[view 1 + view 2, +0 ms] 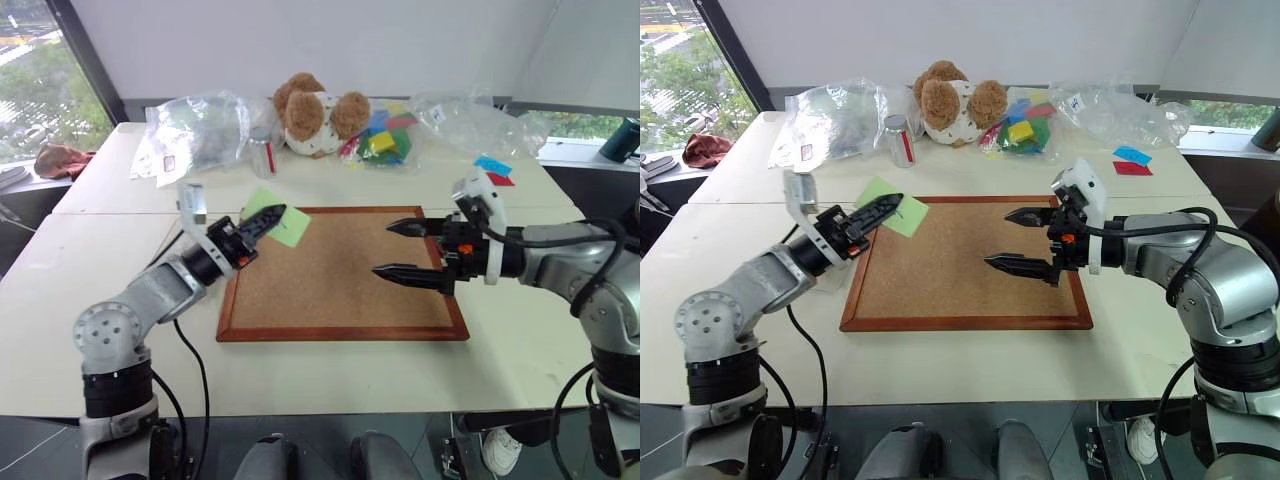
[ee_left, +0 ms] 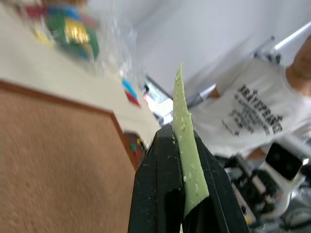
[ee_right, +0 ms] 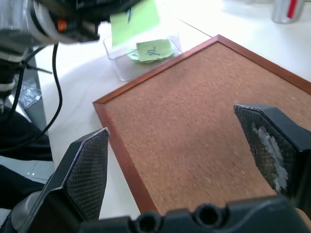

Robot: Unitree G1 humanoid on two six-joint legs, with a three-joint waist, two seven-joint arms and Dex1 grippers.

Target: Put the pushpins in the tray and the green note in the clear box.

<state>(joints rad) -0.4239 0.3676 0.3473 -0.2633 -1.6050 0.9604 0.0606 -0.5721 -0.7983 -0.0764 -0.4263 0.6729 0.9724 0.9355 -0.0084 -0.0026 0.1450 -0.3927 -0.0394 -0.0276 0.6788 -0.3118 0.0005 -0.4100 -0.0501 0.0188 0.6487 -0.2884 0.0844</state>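
Observation:
My left gripper (image 1: 268,218) is shut on the green note (image 1: 290,225) and holds it in the air over the corkboard's (image 1: 340,290) far left corner. In the left wrist view the note (image 2: 187,160) stands edge-on between the two black fingers. My right gripper (image 1: 383,249) hovers open over the right part of the corkboard, with nothing between its fingers. In the right wrist view the clear box (image 3: 121,63) sits on the table just off the board's corner, below the held note (image 3: 133,22). Another green note (image 3: 153,50) lies inside it. The pushpins and the tray are hidden.
A teddy bear (image 1: 315,110), a metal can (image 1: 262,150), coloured blocks (image 1: 385,140) and clear plastic bags (image 1: 195,130) line the table's far side. Blue and red notes (image 1: 495,172) lie at the far right. A person in a white T-shirt (image 2: 252,116) stands to the right, by my right arm.

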